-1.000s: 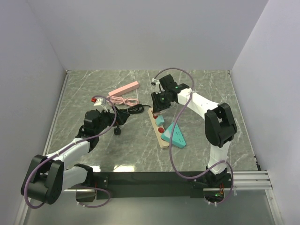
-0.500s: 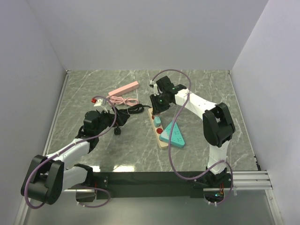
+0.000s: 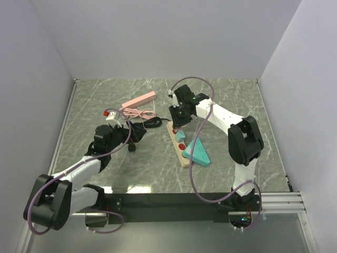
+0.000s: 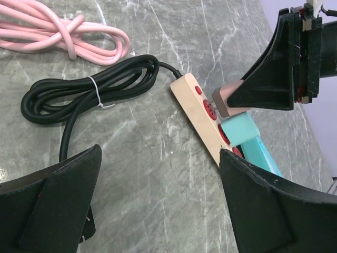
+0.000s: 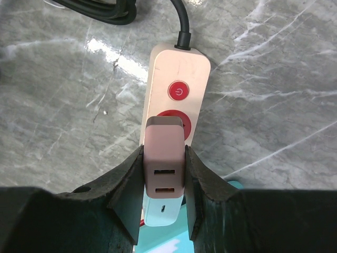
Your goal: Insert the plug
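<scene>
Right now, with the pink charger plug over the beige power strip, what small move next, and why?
Probably ease the right gripper straight down: its pink charger plug sits over the round red socket of the beige power strip, not yet seated.

- Table (image 3: 226, 100): grey-green marble pattern with thin white veins.
- Power strip (image 5: 176, 79): cream body and red round sockets. In the right wrist view, a red button with a white symbol sits at its twelve o'clock end.
- Plug (image 5: 164, 158): dusty pink.
- Coiled cord (image 4: 84, 89): glossy black, with one white tie.
- Looped cable (image 4: 63, 34), at eleven o'clock in the left wrist view: pale pink.
- Triangular block (image 3: 197, 153): teal.
</scene>
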